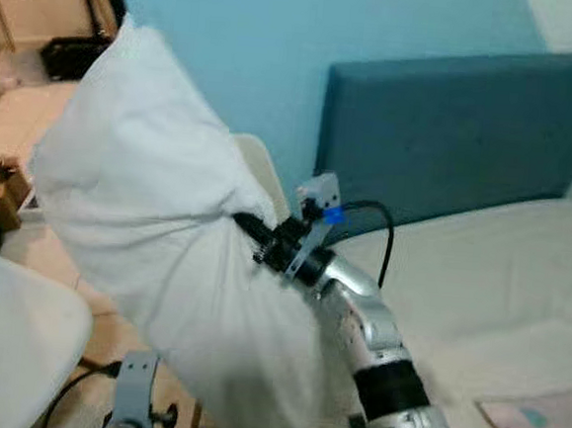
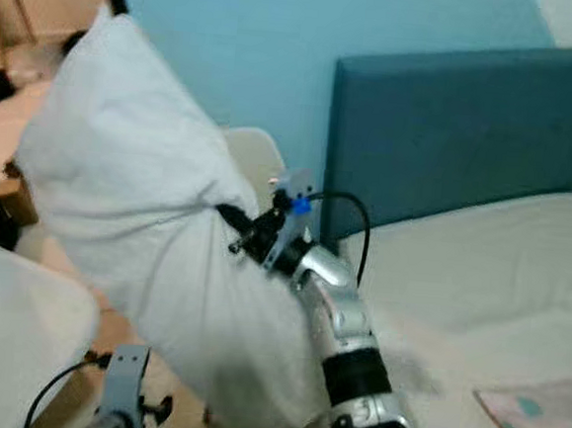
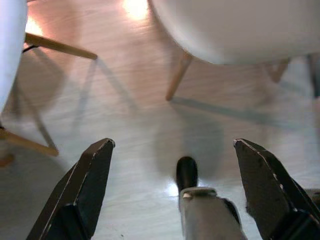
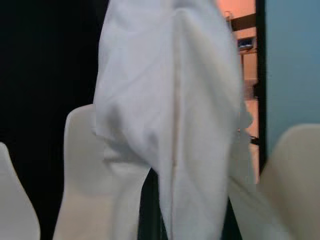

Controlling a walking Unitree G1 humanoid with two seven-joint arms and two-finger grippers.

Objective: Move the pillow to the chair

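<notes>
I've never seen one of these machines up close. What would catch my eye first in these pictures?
The big white pillow, held up in the air by the right gripper, whose black fingers are sunk into its fabric. Behind it stands a teal headboard against a light blue wall, with the pale bed to the robot's right. A white chair peeks out just behind the pillow, and the left gripper hangs open over the floor.

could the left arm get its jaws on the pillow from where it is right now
Probably not without lifting. The left gripper hangs low with its jaws open, aimed at the wooden floor, while the pillow is held up high by the right gripper. Nothing blocks the way up.
</notes>
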